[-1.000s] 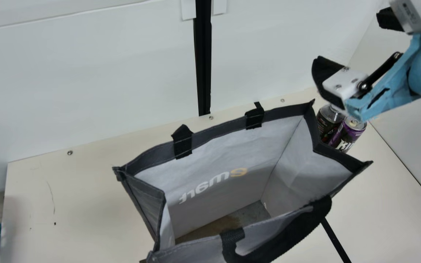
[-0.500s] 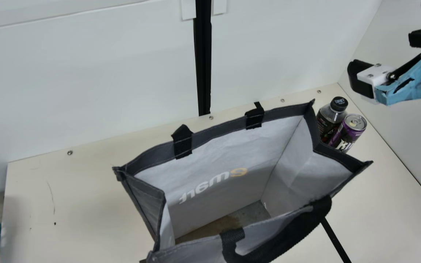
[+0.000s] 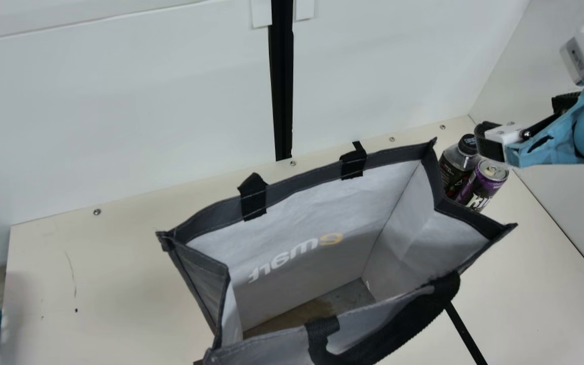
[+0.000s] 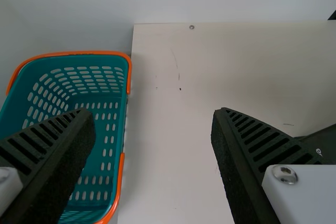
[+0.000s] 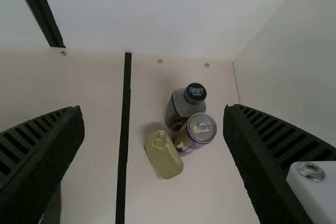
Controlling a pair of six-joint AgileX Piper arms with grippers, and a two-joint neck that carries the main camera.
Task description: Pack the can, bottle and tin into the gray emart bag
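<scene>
Cream table [image 3: 119, 279] held empty gray bag [image 3: 297, 182], teal basket [image 4: 113, 62] alongside; left gripper [image 4: 153, 111] spread; right gripper [image 3: 519, 119], spread, had lowered toward bottle [image 3: 455, 165].

Open from above into the bag [image 3: 302, 185], hampered at the near rim by the strap [image 3: 408, 327]. Free at left, between basket [image 4: 123, 109] and bag. Cramped at far right by bottle [image 3: 455, 170], can [image 3: 483, 186], tin [image 5: 166, 158] and walls [image 3: 578, 203].
</scene>
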